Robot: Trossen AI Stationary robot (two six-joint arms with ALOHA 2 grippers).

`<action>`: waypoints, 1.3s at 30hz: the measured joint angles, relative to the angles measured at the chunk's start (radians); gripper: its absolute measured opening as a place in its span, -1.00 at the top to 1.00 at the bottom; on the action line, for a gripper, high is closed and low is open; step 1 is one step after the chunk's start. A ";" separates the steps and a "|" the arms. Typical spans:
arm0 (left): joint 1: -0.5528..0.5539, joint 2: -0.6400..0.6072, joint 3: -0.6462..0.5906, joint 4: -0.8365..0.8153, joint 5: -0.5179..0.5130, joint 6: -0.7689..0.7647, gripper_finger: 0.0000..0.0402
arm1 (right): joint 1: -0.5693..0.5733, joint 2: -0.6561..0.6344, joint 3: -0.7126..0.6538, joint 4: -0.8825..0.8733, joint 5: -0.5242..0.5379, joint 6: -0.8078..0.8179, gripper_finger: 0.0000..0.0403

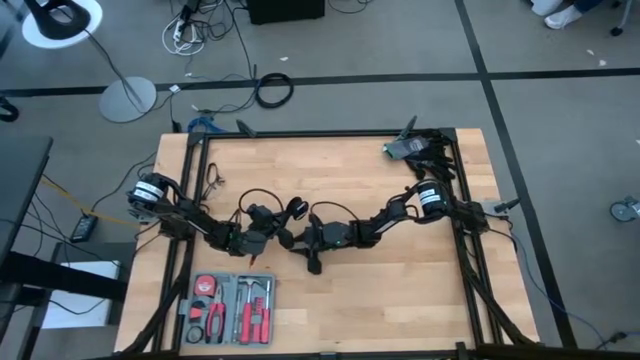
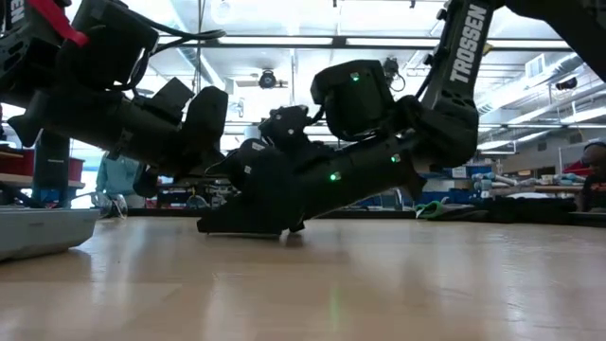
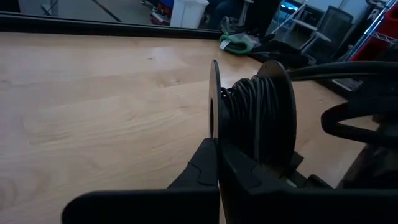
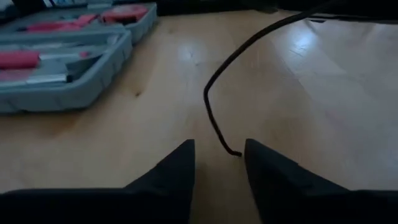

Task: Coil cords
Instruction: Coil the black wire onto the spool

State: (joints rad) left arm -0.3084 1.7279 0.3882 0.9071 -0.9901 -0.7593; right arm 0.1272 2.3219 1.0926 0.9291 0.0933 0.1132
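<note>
Right gripper [image 4: 219,165] low over the table [image 1: 400,290] near its middle, fingers [image 4: 168,171] apart, clamped on nothing; loose end of the black cord [image 4: 214,118] lying between the tips. Left gripper [image 3: 217,168] just beside it, fingers pressed together on the rim of the spool [image 3: 258,118], cord wound around its core. Grey tool case [image 4: 62,56] near, with red tools inside.

Black cord [image 4: 214,106] (grey, red toolkit [image 4: 68,37])
</note>
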 joint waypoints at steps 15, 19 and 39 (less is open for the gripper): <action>0.000 0.000 0.000 0.047 0.000 0.046 1.00 | -0.010 -0.005 0.033 -0.115 0.027 0.034 0.98; -0.008 0.000 0.000 0.049 0.000 0.047 1.00 | -0.023 -0.014 -0.014 -0.111 0.039 0.092 0.99; -0.034 0.000 0.000 0.098 0.034 0.094 1.00 | -0.228 -0.490 -0.191 -0.872 0.048 0.138 1.00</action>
State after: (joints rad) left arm -0.3424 1.7275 0.3878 1.0047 -0.9562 -0.6655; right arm -0.1012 1.8323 0.9016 0.0568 0.1414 0.2514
